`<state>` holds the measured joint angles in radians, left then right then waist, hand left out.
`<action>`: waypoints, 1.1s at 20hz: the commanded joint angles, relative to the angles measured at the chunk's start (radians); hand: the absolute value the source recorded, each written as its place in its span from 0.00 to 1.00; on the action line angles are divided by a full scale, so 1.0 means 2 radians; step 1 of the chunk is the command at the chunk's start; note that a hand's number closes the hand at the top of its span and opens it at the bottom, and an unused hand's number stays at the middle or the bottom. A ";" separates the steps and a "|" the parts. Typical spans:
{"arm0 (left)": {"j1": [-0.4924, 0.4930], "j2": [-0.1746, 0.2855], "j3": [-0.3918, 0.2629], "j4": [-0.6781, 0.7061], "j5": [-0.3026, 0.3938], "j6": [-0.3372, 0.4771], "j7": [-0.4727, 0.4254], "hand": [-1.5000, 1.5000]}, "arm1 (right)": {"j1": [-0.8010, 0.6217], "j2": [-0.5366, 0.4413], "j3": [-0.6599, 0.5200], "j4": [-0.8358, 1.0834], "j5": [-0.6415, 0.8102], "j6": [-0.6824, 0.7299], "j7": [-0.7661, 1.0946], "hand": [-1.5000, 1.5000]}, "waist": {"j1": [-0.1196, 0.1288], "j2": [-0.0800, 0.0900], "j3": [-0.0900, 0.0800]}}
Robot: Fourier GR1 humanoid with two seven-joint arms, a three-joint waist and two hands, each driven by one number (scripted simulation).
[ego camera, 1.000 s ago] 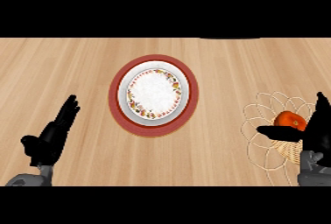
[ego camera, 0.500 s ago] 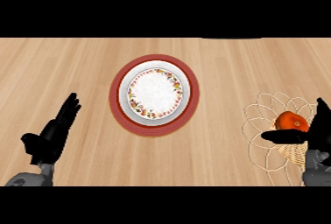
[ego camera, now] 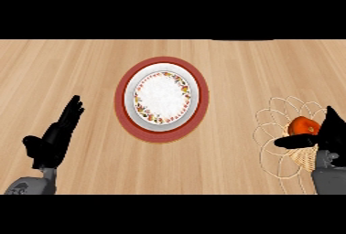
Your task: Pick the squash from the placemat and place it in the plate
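Note:
The squash [ego camera: 303,126] is a small orange-red ball lying on the pale, lacy wire-like placemat [ego camera: 277,123] at the right edge. My right hand [ego camera: 329,135] stands right beside it on the right, fingers straight and pointing up, with the thumb [ego camera: 292,142] stretched left under the squash's near side. The fingers are not curled round it. The plate [ego camera: 162,132], white with a flowered band and a broad red rim, lies in the middle of the counter with nothing on it. My left hand [ego camera: 55,138] rests open at the lower left, fingers up.
The light wooden counter top [ego camera: 229,73] fills the view. Bare wood lies between the plate and the placemat. A dark strip [ego camera: 243,39] shows at the far edge.
My right hand has hardly moved and its thumb still reaches under the squash. The squash, plate and left hand have stayed put.

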<state>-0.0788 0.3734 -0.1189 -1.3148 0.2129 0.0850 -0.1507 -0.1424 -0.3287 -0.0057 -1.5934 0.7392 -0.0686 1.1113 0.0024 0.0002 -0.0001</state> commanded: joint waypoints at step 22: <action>0.021 -0.031 0.045 -0.010 -0.048 -0.028 -0.006 0.50 | 0.062 0.024 0.062 0.019 0.026 0.030 -0.216 1.00 | -0.005 -0.002 0.000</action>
<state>-0.0525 0.3094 -0.0372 -1.3454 0.1213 0.0328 -0.1330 -0.0983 -0.2836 -0.0009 -1.4893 0.7731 -0.0502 0.8018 -0.0064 -0.0110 -0.0109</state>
